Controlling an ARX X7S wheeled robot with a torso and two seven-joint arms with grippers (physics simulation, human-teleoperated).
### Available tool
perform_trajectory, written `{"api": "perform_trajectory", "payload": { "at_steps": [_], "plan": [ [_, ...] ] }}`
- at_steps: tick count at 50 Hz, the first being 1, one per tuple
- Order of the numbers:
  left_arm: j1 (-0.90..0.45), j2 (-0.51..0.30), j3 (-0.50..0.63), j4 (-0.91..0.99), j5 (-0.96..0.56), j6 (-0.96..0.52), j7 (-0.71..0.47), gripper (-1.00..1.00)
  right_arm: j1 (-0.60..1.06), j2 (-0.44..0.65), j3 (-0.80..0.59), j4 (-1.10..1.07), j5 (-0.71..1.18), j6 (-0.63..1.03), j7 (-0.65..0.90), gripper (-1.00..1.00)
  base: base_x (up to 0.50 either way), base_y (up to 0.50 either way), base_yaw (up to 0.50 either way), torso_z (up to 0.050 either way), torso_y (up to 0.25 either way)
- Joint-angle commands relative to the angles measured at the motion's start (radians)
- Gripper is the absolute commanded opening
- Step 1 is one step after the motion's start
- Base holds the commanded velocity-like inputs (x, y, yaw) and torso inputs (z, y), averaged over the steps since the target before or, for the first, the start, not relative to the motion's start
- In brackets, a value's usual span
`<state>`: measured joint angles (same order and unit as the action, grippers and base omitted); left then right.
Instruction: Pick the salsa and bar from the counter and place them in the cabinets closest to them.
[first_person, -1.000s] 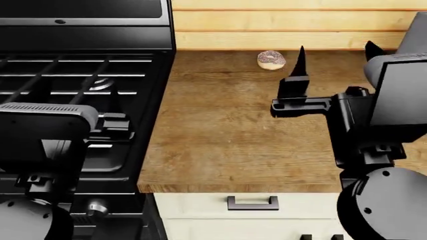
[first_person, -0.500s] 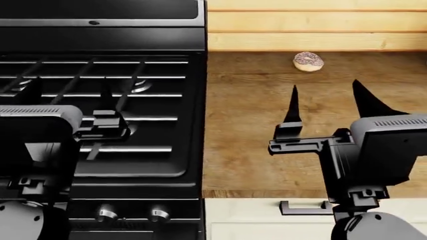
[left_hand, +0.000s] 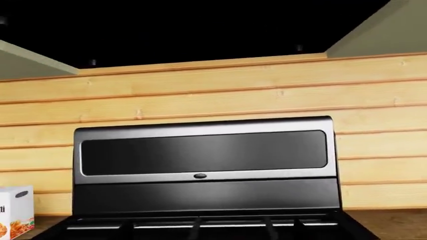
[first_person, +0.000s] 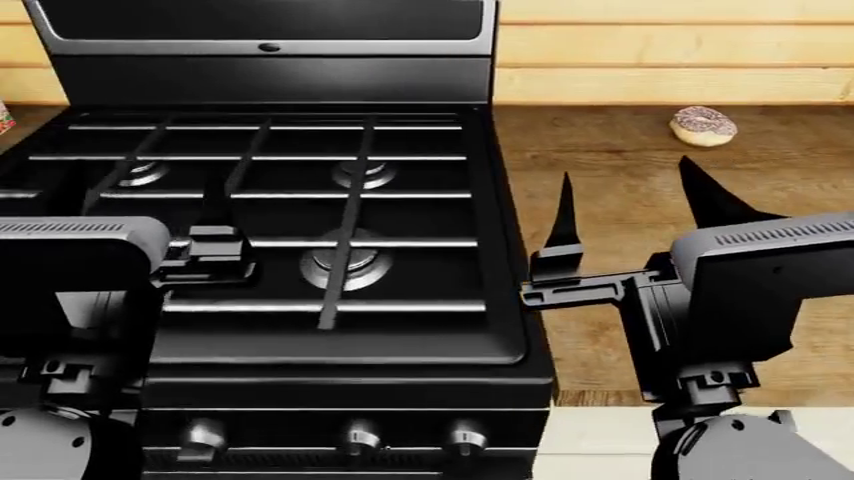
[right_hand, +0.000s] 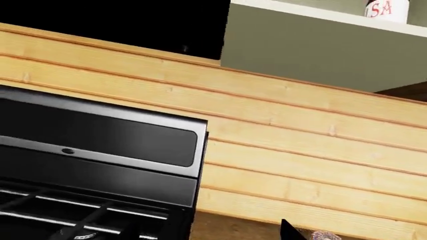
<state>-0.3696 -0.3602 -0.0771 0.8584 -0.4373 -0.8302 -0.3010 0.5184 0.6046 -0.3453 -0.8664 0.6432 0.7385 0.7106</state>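
Note:
High in the right wrist view, the white label of the salsa (right_hand: 387, 9) shows on a cabinet shelf (right_hand: 320, 15); its lid is cut off. The bar is out of view. My right gripper (first_person: 635, 208) hovers open over the wood counter (first_person: 621, 150) just right of the stove, nothing between its fingers; one fingertip (right_hand: 288, 231) shows in the right wrist view. My left gripper (first_person: 200, 215) hangs over the stove grates. Its two visible fingers stand wide apart, so it reads as open and empty.
A black gas stove (first_person: 334, 200) fills the left and middle, its back panel (left_hand: 203, 155) against the plank wall. A sprinkled doughnut (first_person: 702, 126) lies at the counter's back. A white spaghetti box (left_hand: 15, 214) stands left of the stove.
The head view has swung left: the stove now fills most of it, and the doughnut and counter have slid right. The left arm keeps its pose, the right arm has moved lower and turned slightly, and both grippers stay as they were.

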Motion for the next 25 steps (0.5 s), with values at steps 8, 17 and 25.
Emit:
{"api": "perform_trajectory", "payload": {
  "at_steps": [8,17,25],
  "plan": [
    [-0.006,-0.003,0.011,-0.006,-0.002,0.004,-0.01,1.0,0.046,-0.004,0.0,-0.006,0.031,0.043,0.012,1.0,0.0,0.5,0.0,0.0,0.0],
    [-0.003,-0.005,0.013,-0.01,-0.002,0.01,-0.013,1.0,0.06,-0.005,-0.012,0.0,0.026,0.043,0.005,1.0,0.0,0.5,0.0,0.0,0.0],
    [0.004,-0.008,0.011,-0.013,-0.002,0.019,-0.015,1.0,0.057,-0.003,-0.012,-0.005,0.029,0.045,0.012,1.0,0.0,0.5,0.0,0.0,0.0]
  ]
}}
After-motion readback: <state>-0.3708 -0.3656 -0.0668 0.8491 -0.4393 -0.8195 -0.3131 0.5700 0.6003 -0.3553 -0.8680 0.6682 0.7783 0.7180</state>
